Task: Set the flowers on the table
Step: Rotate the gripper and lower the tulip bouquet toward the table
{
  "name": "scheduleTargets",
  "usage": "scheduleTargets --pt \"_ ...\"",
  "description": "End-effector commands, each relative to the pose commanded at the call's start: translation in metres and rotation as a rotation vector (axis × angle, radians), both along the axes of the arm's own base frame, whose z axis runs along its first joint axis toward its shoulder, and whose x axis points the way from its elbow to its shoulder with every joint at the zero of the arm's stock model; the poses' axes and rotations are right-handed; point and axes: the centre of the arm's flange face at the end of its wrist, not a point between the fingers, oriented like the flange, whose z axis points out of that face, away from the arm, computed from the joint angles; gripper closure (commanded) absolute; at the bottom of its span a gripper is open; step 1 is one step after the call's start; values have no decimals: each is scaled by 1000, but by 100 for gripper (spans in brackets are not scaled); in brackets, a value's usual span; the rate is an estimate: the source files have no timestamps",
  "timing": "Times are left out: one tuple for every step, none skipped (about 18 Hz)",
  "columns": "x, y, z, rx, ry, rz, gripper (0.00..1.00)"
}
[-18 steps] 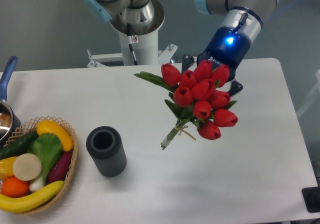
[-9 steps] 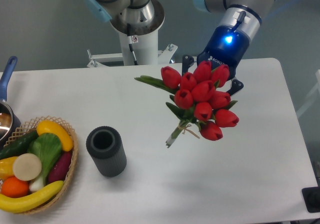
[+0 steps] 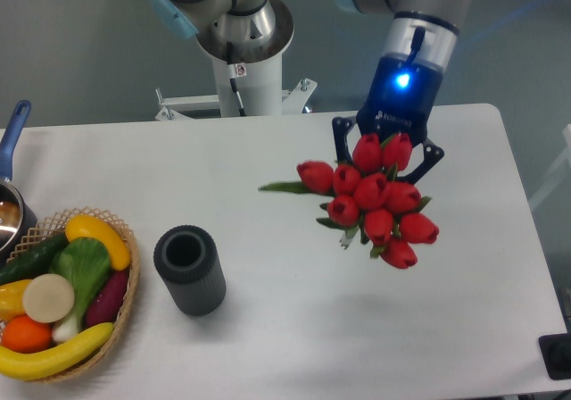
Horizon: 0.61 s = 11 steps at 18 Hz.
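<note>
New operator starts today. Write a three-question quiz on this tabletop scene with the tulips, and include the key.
1. True or false: the flowers lie flat on the table.
2. What stands closest to the dark cylinder? A) the wicker basket B) the gripper C) the pot
3. Fill in: the flowers are held up by the ____.

Key:
1. False. The bunch hangs above the white top, its blooms facing the camera.
2. A. The basket of fruit and vegetables sits just to the cylinder's left in the picture.
3. Gripper. Its fingers reach down behind the blooms, so the grip itself is hidden.
</note>
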Motion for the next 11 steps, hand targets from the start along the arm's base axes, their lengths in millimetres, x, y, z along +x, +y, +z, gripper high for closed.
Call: scheduleTargets --pt "3 2 -3 -28 10 6 64" --pt "3 2 -6 -55 20 17 64" --pt "4 2 -12 -85 27 26 64" --pt "7 4 -16 -119 44 26 64" --pt "10 6 -23 -166 73 12 64" --pt "13 8 -32 -228 107 1 64" --pt "16 10 -38 -288 138 -2 64" --pt "18 14 -49 -342 153 -5 64" --pt "21 19 -62 -390 160 -13 64" --pt "21 22 -73 -433 166 -18 64" --pt "19 26 -85 -468 166 -17 64"
